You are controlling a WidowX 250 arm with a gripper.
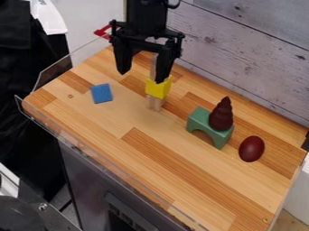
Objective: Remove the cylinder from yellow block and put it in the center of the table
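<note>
Seemingly a lab: a robot arm (147, 18) over a clear-walled wooden tabletop (145, 155) with toy blocks (101, 93).

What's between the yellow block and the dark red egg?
In the camera view, the green arch, with the dark swirled cone on top, stands between the yellow block and the egg.

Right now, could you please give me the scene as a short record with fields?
gripper: open, beside the stack's top
cylinder: pale wood, on the yellow block, partly hidden by the gripper
under yellow block: pale wooden piece
blue block: on the table, left of the stack in view
green arch: upright, dark swirl at its right end
egg: dark red, right of the arch
task: cylinder not yet moved
</note>
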